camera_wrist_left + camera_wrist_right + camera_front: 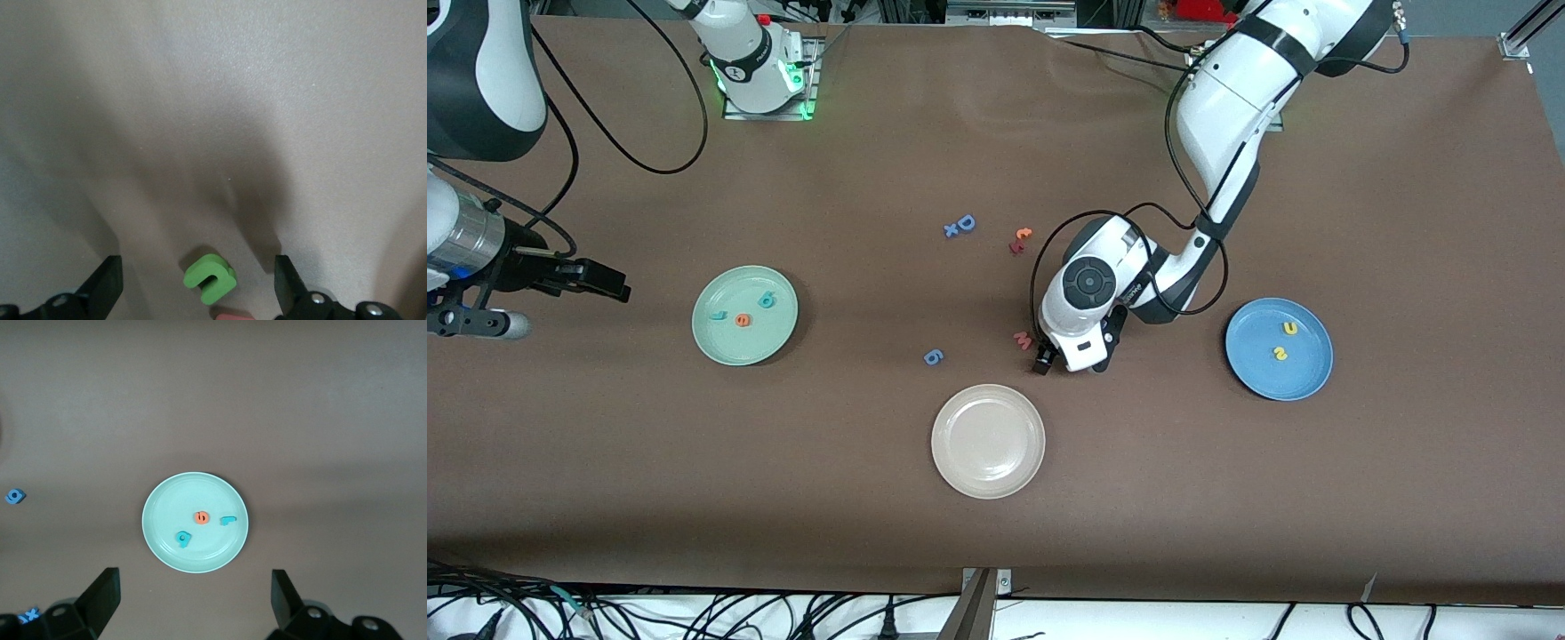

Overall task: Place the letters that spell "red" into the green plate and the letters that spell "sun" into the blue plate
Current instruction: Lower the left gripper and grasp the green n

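Observation:
The green plate [729, 348] lies toward the right arm's end and holds the teal "r" [717, 314], the orange "e" [742, 320] and the teal "d" [767, 300]. The right wrist view shows the same plate [200, 555] from high above. My right gripper [609, 284] hangs open and empty in the air beside it. The blue plate [1258, 373] holds the yellow "u" [1289, 327] and "s" [1280, 354]. My left gripper [1069, 362] is low over the table near the middle, open. The green "n" [210, 277] lies flat between its fingers, untouched, and is hidden in the front view.
A beige plate [988, 471] lies nearest the front camera. A pink "w" [1022, 339] sits right beside the left gripper. A blue "6" [933, 357], a blue "D" [966, 222] with a small "x" [951, 230], and an orange "c" [1024, 234] lie mid-table.

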Robot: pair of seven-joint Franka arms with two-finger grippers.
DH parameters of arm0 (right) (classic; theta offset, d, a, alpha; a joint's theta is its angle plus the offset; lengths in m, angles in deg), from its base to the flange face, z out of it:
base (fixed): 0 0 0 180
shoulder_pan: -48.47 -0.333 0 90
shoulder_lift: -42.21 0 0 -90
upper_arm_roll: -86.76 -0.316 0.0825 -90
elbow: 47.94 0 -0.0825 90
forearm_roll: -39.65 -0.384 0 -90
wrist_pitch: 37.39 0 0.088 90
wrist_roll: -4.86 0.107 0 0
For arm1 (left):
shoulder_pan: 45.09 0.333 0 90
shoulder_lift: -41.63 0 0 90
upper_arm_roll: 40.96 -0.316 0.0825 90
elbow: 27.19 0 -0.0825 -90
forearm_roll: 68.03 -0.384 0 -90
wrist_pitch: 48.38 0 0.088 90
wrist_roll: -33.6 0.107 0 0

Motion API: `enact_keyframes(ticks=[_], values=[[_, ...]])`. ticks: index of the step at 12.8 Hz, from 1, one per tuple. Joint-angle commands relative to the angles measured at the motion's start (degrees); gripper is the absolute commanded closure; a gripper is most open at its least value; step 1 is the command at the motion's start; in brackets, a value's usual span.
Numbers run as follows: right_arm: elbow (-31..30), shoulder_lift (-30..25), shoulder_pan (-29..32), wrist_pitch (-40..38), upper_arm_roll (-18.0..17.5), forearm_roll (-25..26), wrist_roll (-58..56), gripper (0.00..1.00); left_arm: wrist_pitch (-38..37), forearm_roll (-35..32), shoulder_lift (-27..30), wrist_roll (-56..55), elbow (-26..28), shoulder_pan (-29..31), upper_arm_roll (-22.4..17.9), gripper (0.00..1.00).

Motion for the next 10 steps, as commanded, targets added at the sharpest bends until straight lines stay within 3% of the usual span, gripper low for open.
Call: enact_keyframes(ticks=[1,4,7,10], values=[[-0.9,-0.7,0.6,0.9,-0.7,0.5,0.2,0.00,-0.6,0.9,-0.6,-0.4,-1.7,-1.0,-0.9,0.00],[-0.9,-0.7,0.6,0.9,-0.7,0.5,0.2,0.00,-0.7,0.8,-0.6,-0.4,-1.7,-1.0,-0.9,0.04],[-0.9,-0.6,0.6,0.9,-0.7,0.5,0.2,0.00,-0.7,0.8,-0.6,-0.1,-1.7,-1.0,-0.9,0.30],[-0.9,-0.4,0.6,1.0,-0.7,0.5,0.2,0.00,-0.6,0.9,-0.5,-0.2,-1.7,-1.0,-0.8,0.45]])
